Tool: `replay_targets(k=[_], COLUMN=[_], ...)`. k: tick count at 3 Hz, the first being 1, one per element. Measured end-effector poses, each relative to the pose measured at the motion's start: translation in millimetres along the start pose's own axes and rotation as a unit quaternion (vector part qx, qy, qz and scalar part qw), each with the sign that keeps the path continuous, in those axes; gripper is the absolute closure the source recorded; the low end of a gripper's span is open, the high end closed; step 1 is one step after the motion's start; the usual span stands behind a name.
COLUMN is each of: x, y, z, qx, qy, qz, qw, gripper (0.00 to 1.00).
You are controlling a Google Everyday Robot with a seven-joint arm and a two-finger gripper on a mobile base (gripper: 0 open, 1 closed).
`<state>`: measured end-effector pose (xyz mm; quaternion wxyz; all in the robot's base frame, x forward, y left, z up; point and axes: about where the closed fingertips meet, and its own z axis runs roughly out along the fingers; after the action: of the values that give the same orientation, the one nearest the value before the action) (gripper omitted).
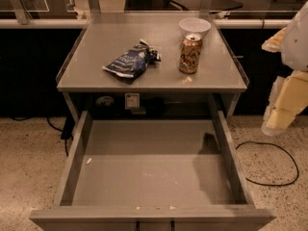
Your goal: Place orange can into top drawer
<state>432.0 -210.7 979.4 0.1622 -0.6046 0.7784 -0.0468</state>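
Observation:
The orange can (pixel 190 54) stands upright on the grey tabletop (pixel 96 71), near its right front, just in front of a white bowl (pixel 194 27). The top drawer (pixel 144 172) is pulled fully open below the tabletop, and its flat grey bottom holds nothing but a few crumbs. My gripper (pixel 281 107) hangs at the right edge of the view, off the table's right side, well above the height of the tabletop. It is well apart from the can and holds nothing that I can see.
A dark blue foil snack bag (pixel 131 60) lies on the tabletop left of the can. A black cable (pixel 269 163) loops on the speckled floor right of the drawer. A railing and glass run behind the table.

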Motion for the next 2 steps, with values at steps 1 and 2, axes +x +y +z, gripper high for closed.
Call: replay_targets(k=[1, 2], x=[2, 7], y=[1, -11], z=[4, 24], qx=[0.010, 0.028], qy=[-0.008, -0.034], qz=[-0.003, -0.008], qw=[0.9999, 0.9990], gripper=[0.00, 0.00])
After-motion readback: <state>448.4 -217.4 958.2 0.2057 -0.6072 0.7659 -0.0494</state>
